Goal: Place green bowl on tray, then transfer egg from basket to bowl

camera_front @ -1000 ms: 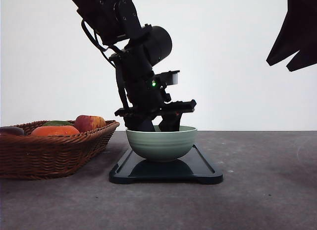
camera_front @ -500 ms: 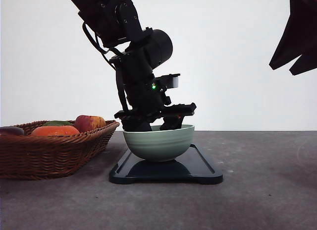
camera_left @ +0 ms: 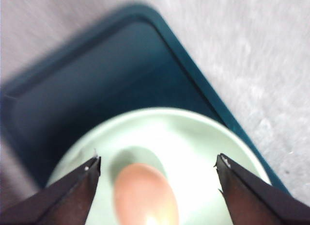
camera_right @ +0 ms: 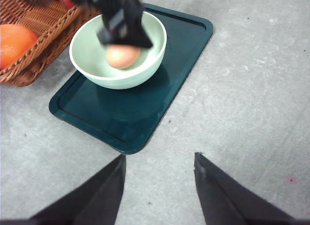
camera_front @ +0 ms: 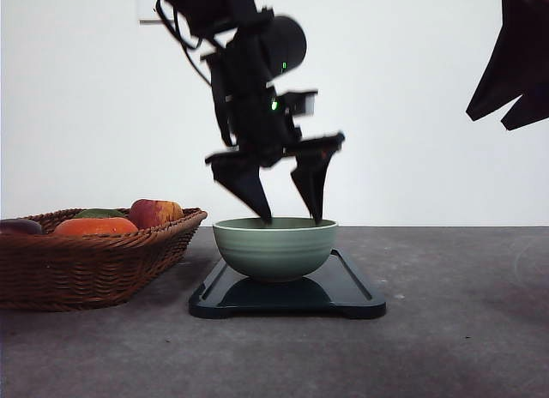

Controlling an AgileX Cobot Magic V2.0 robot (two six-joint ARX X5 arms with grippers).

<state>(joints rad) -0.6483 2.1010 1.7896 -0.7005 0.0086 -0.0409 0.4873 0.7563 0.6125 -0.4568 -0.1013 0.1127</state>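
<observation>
Two grippers were in frame at this moment. The left gripper (camera_front: 287,220) hung directly above the green bowl (camera_front: 275,248), its two fingers spread wide apart with nothing between them and their tips level with the bowl's rim. Half a second before, and a full second before, the same gripper sat low, with its fingers down inside the bowl; it had since risen clear, so that the whole length of both fingers (camera_front: 247,185) showed above the rim. The arm above it appeared motion-blurred.

The green bowl stood upright on the tray (camera_front: 352,295), near the tray's middle as seen from the front. Compared with one second earlier, the bowl had shifted slightly to the left on the tray; compared with half a second earlier, its position was unchanged.

The egg (camera_right: 123,56) lay on the bottom of the bowl, free of both fingers. In the left wrist view the egg (camera_left: 145,196) appeared as a blurred tan oval between the two open fingertips (camera_left: 93,163), with the pale inside of the bowl (camera_left: 193,142) around it and the dark tray (camera_left: 97,74) beyond.

The basket (camera_front: 94,265) stood on the table (camera_front: 463,329) to the left of the tray, near it but apart, and still held an orange fruit (camera_front: 94,226) and a reddish fruit (camera_front: 154,213), unmoved.

The right gripper (camera_right: 160,162) hovered over bare table short of the tray, jaws spread and empty.
</observation>
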